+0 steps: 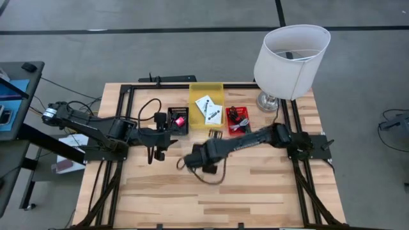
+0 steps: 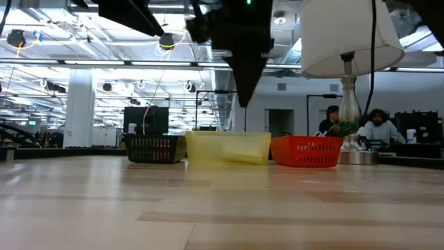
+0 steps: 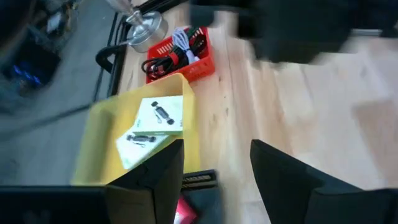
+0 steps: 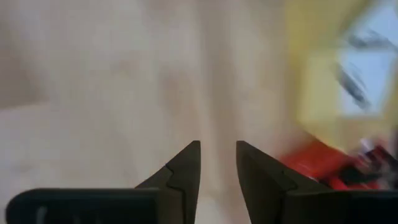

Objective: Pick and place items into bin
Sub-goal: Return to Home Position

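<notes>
Right wrist view: my right jaws stand slightly apart, empty, above the worktop point(image 4: 93, 74); the left jaws are partly open, empty. Two white cards point(image 1: 209, 108) lie in the yellow bin point(image 1: 206, 86). I judge this the homing step; next, retract both arms.

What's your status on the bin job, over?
Left gripper open, empty, by black basket. Right gripper open, empty, over table. Two white cards in yellow bin. Nothing blocking bin.
</notes>
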Robot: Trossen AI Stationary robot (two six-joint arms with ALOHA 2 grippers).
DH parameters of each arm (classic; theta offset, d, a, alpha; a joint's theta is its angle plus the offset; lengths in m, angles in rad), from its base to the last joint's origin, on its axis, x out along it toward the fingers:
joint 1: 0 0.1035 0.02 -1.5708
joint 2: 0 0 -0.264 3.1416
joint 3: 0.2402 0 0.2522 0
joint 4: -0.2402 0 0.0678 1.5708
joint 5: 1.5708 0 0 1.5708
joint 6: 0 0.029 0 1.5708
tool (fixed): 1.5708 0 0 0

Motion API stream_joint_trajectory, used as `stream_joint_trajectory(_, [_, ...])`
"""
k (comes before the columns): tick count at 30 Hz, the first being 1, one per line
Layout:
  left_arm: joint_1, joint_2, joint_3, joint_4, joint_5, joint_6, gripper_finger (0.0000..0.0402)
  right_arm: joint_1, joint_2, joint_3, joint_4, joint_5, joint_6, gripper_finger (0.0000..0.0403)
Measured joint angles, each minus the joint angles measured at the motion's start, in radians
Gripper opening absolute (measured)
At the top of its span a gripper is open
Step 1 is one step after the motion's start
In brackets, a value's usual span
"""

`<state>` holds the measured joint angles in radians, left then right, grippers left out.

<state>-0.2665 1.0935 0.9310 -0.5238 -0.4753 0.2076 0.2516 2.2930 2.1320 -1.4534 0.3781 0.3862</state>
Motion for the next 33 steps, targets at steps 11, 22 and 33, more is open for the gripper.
stream_joint_trajectory(11, [-0.016, -0.069, -0.026, 0.413, 0.413, -0.251, 0.0178, 0.122, -0.178, 0.000, 0.502, -0.321, -0.286, 0.0098])
stream_joint_trajectory(22, [-0.319, -0.535, -0.349, 0.584, 0.067, -0.230, 0.0178, 0.307, -0.476, -0.402, 0.874, -0.328, -0.318, 0.0098])
stream_joint_trajectory(33, [-0.396, -0.817, -0.691, 0.699, 0.129, -0.275, 0.0178, 0.333, -0.939, -1.318, 1.834, -0.406, -0.200, 0.0098])
